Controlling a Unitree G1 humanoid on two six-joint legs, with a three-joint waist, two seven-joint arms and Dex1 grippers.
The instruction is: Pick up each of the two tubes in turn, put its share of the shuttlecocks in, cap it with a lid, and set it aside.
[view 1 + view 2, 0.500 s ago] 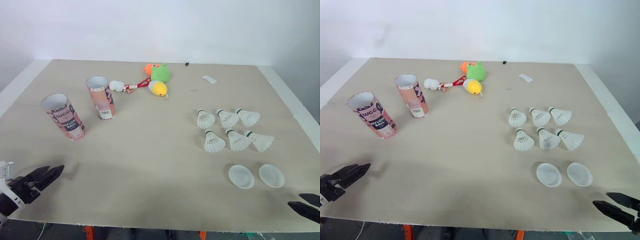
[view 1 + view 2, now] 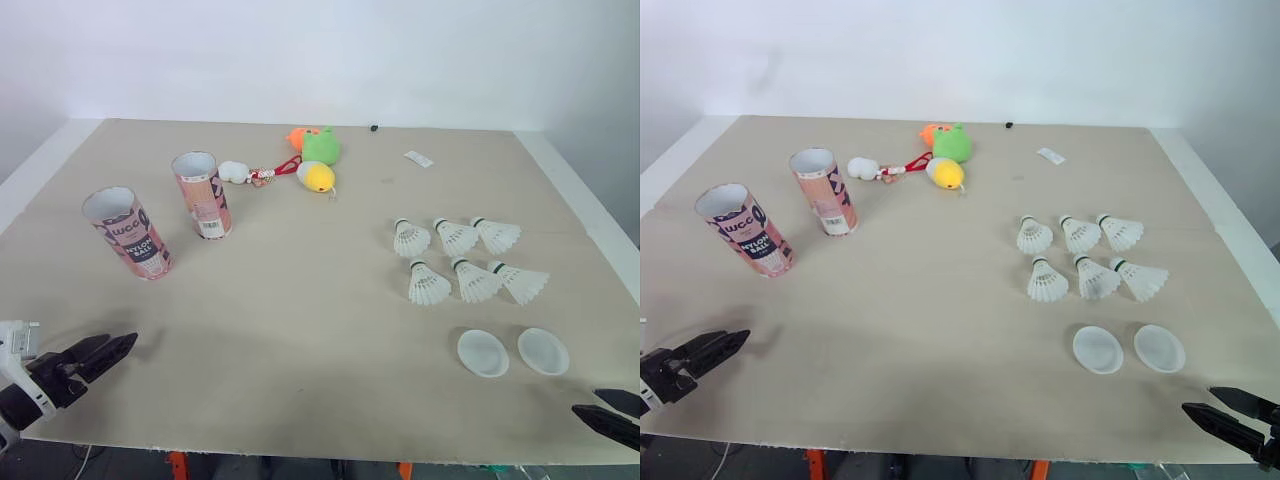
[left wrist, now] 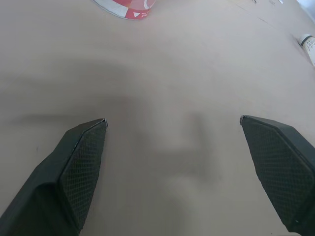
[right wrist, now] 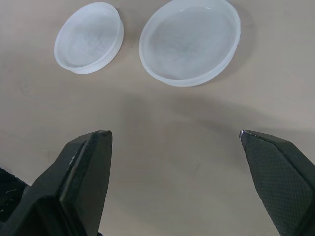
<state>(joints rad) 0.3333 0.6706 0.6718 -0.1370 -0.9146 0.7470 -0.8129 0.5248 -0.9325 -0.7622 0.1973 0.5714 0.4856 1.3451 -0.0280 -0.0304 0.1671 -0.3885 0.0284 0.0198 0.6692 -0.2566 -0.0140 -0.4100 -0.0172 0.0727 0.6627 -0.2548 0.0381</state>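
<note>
Left tool [image 3: 173, 119] sits low over the near left edge of the desk [image 2: 300, 300], fingers spread wide apart, nothing between them; its arm is cut off by the frame. Right tool [image 4: 175, 132] sits at the near right edge, partly cut off in the head views, fingers likewise wide apart and empty. The finger pads [image 3: 83, 162] are black with a fine cross-hatched texture. Two tubes stand upright and open-mouthed on the left half of the desk, well ahead of the left tool: the near tube [image 2: 130, 233] and the far tube [image 2: 203, 195], both pink printed cardboard cylinders, close together but apart. In the left wrist view only the base of one tube shows; which one cannot be told. Six shuttlecocks [image 2: 457, 237], white-skirted with rounded cork heads, lie on their sides in two rows of three on the right half. Two lids [image 2: 483, 353], round, shallow, translucent white plastic, lie side by side between the shuttlecocks and the right tool. At the far edge lie a green plush [image 2: 321, 147], a yellow plush [image 2: 318, 177], a white plush [image 2: 233, 172] and an orange plush [image 2: 296, 137], the last partly hidden behind the green one. A white slip [image 2: 418, 158] and a dark speck [image 2: 374, 128] are too small to identify.
</note>
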